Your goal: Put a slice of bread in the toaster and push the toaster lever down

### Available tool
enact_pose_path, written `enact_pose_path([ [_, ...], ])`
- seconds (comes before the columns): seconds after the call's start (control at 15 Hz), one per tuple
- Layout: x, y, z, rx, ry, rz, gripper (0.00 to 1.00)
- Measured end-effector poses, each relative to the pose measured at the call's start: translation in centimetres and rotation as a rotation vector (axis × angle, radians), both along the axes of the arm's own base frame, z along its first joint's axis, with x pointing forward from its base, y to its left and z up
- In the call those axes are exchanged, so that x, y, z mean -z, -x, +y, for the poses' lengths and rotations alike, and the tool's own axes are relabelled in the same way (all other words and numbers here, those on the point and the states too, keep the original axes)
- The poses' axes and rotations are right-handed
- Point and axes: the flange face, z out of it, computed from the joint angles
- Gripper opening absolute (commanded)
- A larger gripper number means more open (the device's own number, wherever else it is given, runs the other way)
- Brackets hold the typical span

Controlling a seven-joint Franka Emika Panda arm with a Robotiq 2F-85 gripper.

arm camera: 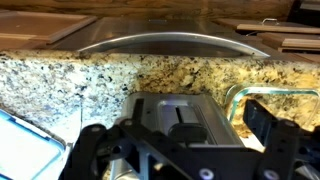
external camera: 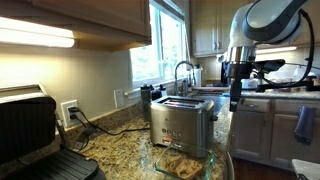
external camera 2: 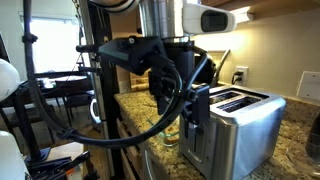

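The brushed steel toaster (external camera: 182,122) stands on the granite counter and also shows in an exterior view (external camera 2: 245,130). No bread shows above its top slots. Tan bread slices (external camera: 186,162) lie in a glass dish (external camera: 214,168) in front of it. My gripper (external camera: 237,92) hangs open and empty at the toaster's narrow end; in an exterior view (external camera 2: 186,112) it is right in front of that end. In the wrist view the gripper (arm camera: 178,128) has its fingers spread either side of the toaster's dark lever knob (arm camera: 187,130), which sits in a vertical slot. I cannot tell if a finger touches it.
A big black grill press (external camera: 35,135) stands at one end of the counter, plugged into a wall socket (external camera: 69,110). A sink with a faucet (external camera: 182,72) lies behind the toaster by the window. The glass dish rim (arm camera: 240,95) is beside the toaster's end.
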Motion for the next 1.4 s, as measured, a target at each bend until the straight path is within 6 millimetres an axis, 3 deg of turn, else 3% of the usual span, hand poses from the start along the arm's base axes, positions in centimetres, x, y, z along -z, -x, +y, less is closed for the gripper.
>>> enact_pose_path([
  [0.87, 0.06, 0.09, -0.68, 0.004, -0.027, -0.029, 1.00],
  [0.93, 0.07, 0.10, -0.71, 0.004, -0.028, -0.029, 0.94],
  [1.13, 0.07, 0.09, -0.71, 0.003, -0.030, -0.031, 0.60],
  [1.4, 0.07, -0.02, -0.57, 0.001, -0.032, -0.034, 0.42],
])
